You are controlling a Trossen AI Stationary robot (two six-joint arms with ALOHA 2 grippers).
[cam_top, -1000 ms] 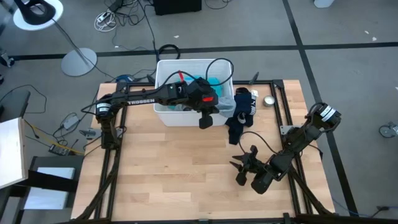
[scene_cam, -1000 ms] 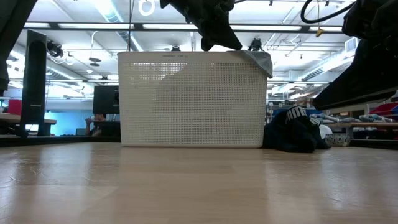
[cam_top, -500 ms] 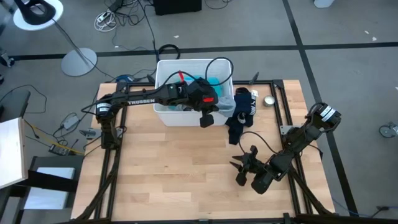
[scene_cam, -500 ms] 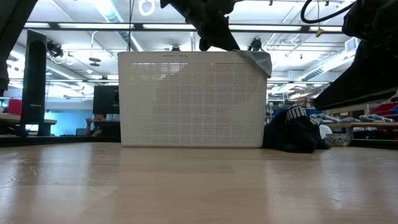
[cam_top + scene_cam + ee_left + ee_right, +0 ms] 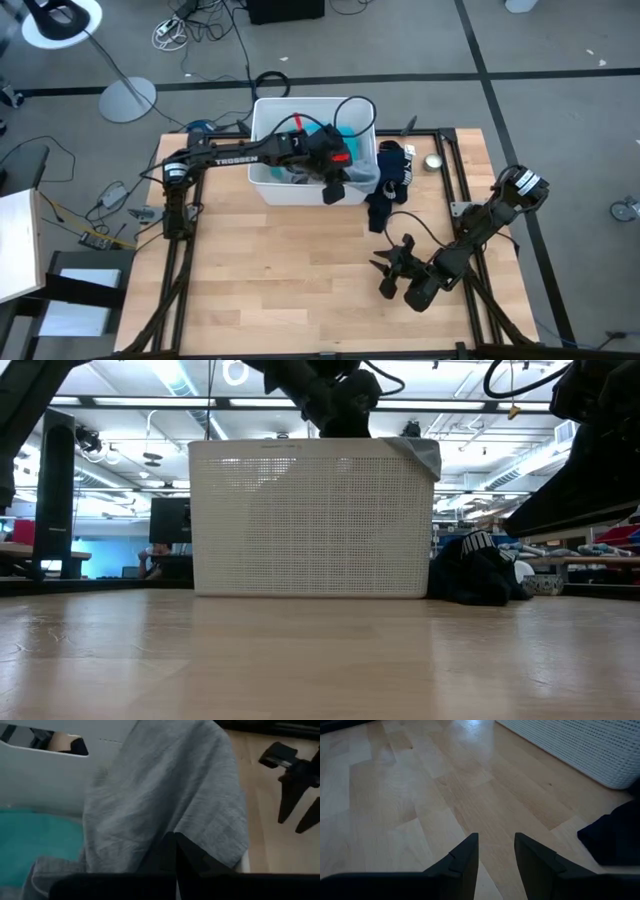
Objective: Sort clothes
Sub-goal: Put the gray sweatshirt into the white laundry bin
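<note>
A white bin (image 5: 268,180) stands at the table's far middle. A teal shirt (image 5: 347,130) lies inside it. A grey shirt (image 5: 362,172) hangs over the bin's near right corner, as the low view (image 5: 420,455) and the left wrist view (image 5: 165,795) also show. A dark navy garment with white print (image 5: 390,185) lies on the table against the bin's right wall. My left gripper (image 5: 335,188) is shut above the grey shirt at the bin's near wall. My right gripper (image 5: 388,268) is open and empty near the table's near right. No socks show. My left gripper's shut fingers (image 5: 172,855) point down at the grey shirt's part on the bin's near right corner (image 5: 200,830). The fingers themselves hide their tips, so I cannot tell whether they touch the cloth or hold any of it.
A small round metal thing (image 5: 432,162) lies on the table right of the navy garment. The right wrist view shows bare wood, the bin's wall (image 5: 580,745) and the navy garment's edge (image 5: 615,840). Bare wood spreads over the near left of the table (image 5: 260,280).
My left gripper has gone a little toward the far edge and down, over the bin's near wall. In the low view its fingers stood out above the rim before and now sit close behind it. The grey shirt stays on the corner.
</note>
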